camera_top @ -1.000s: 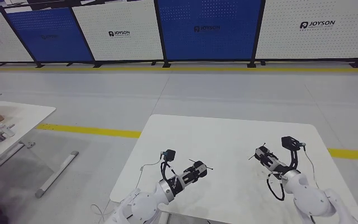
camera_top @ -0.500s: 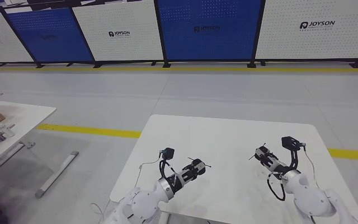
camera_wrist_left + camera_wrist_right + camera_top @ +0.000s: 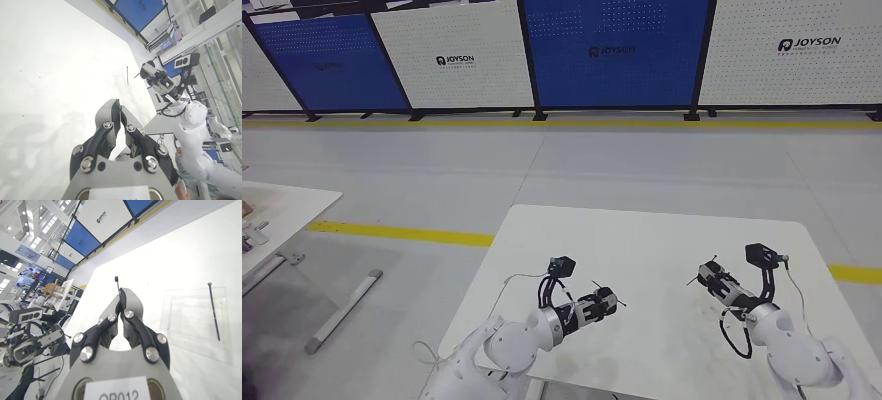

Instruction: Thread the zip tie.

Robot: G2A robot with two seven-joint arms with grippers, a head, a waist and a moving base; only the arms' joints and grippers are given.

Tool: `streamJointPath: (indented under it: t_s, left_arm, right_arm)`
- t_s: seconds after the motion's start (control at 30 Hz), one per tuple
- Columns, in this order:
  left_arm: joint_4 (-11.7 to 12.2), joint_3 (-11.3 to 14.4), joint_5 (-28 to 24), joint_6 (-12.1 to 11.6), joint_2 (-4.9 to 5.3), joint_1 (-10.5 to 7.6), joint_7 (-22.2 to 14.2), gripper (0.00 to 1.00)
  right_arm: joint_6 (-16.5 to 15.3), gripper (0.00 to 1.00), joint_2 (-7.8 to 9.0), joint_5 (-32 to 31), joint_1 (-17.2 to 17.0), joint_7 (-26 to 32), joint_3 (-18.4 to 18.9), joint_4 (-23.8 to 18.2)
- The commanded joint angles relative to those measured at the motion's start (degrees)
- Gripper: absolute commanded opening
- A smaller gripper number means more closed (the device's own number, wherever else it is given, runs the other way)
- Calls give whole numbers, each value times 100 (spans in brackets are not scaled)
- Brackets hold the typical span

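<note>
The right tool (image 3: pixel 120 294) is pinching a zip tie (image 3: pixel 116 279) just beside the clear sheet (image 3: pixel 189 317) on the white counter (image 3: pixel 160 262) — a spare zip tie (image 3: pixel 213 311) is lying on that sheet. The left tool (image 3: pixel 120 107), well apart from the sheet, is clamping a thin black strip (image 3: pixel 67 335).

From above we overlook the table (image 3: pixel 662 235); our wrist cameras peer closely past the left claw (image 3: pixel 119 105) and right claw (image 3: pixel 121 292), sharing its top.
</note>
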Motion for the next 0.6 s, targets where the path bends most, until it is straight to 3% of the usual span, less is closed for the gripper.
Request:
streamJointPath:
  t_s: [0.0,0.4,0.57]
  left_arm:
    - [0,0,1,1,0,0,-1,0]
    - [8,1,2,-1,-2,-1,51,0]
    - [36,103,146,214,-23,-104,287,0]
  right_arm:
    - [0,0,0,0,0,0,0,0]
    - [0,0,0,0,0,0,0,0]
    - [0,0,0,0,0,0,0,0]
